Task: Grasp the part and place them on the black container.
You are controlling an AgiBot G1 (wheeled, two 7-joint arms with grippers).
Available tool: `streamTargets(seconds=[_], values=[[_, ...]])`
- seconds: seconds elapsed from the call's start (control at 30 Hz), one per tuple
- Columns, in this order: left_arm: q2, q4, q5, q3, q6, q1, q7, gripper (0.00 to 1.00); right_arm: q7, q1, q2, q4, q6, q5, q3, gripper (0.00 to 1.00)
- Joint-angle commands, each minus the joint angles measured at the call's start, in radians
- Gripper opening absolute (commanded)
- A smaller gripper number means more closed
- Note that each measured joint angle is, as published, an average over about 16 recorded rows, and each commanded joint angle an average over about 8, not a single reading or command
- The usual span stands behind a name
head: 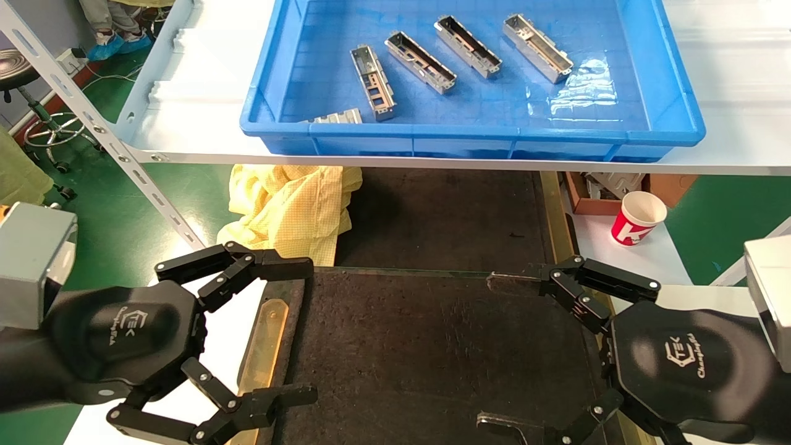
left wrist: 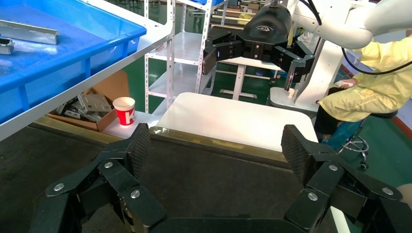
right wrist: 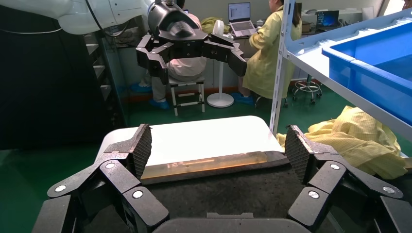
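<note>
Nearest me, the black container [head: 432, 346] fills the lower centre, bare. My left gripper [head: 296, 330] and right gripper [head: 494, 349] hover at its lower-left and lower-right edges, both spread wide. I'd go for the part [head: 372, 81] at upper centre in the blue bin [head: 469, 133], approaching square across its narrow width.

I see my left gripper [head: 296, 330] low on the left with its fingers [left wrist: 138, 145] spread wide. My right gripper [head: 494, 349] mirrors it on the right, equally wide, both pointing inward toward each other.
</note>
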Motion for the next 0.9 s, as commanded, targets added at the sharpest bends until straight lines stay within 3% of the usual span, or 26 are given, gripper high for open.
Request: streamTargets(seconds=[0.03, 0.1, 0.13, 0.37, 0.4, 0.9], values=[[0.000, 0.000, 0.000, 0.000, 0.000, 0.000, 0.000, 1.00, 0.000, 0.000, 0.000, 0.000, 0.000, 0.000, 0.000, 1.00], [0.000, 0.000, 0.000, 0.000, 0.000, 0.000, 0.000, 1.00, 0.000, 0.000, 0.000, 0.000, 0.000, 0.000, 0.000, 1.00], [0.000, 0.000, 0.000, 0.000, 0.000, 0.000, 0.000, 0.93, 0.000, 0.000, 0.000, 0.000, 0.000, 0.000, 0.000, 1.00], [0.000, 0.000, 0.000, 0.000, 0.000, 0.000, 0.000, 0.08, 0.000, 0.000, 0.000, 0.000, 0.000, 0.000, 0.000, 1.00], [0.000, 0.000, 0.000, 0.000, 0.000, 0.000, 0.000, 0.02, 0.000, 0.000, 0.000, 0.000, 0.000, 0.000, 0.000, 1.00], [0.000, 0.000, 0.000, 0.000, 0.000, 0.000, 0.000, 0.00, 0.000, 0.000, 0.000, 0.000, 0.000, 0.000, 0.000, 1.00]])
